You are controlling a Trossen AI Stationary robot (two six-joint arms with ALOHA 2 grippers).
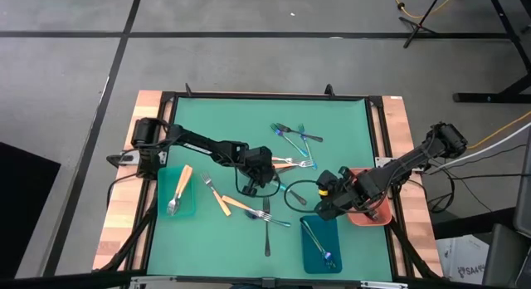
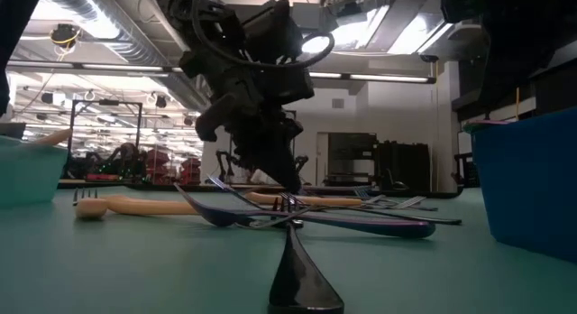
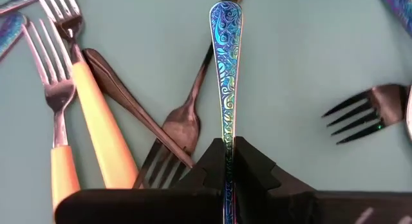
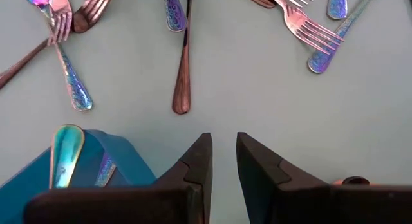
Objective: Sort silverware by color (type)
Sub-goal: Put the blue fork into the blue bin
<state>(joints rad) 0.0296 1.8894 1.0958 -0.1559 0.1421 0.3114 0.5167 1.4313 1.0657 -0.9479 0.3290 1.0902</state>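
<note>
Presently catalogued: left gripper point(image 3: 226, 161), dark two-fingered, at mid-table, clamped on slim iridescent blue-teal utensil point(image 3: 226, 69) with scrolled handle, pinched edge-on between the fingers; grip low on the handle, probably for lifting clear of the tangle beneath and carrying to its colour's tray. Right gripper point(image 4: 223, 161), near the table's right side, fingers a little apart and holding nothing, poised over bare mat between blue rectangular plastic tray point(image 1: 320, 246) and salmon-red tray point(image 1: 375, 216); apparently waiting. Remaining silverware loose: orange-handled silver forks point(image 3: 82, 114) beside the grip, dark forks point(image 3: 172, 130) crossing under it, another dark fork point(image 3: 364, 118) well apart, one long dark piece point(image 1: 266, 231) lying toward the front edge, a mixed cluster point(image 1: 294, 138) toward the far side. Already sorted, by the look of it: one orange-handled piece point(image 1: 179, 189) in teal tray point(image 1: 189, 208) on the left; iridescent pieces point(image 1: 319, 239) in the blue tray, hence likely destination for the held item. Contents of the salmon-red tray hidden by the right arm. Surface: flat green mat point(image 1: 232, 123) within dark frame, wooden table edges at the sides. Room, from the low view: large workshop hall, ceiling strip lights, exposed ducting, dark cabinets and equipment at the back; grey floor and cables around the table.
</note>
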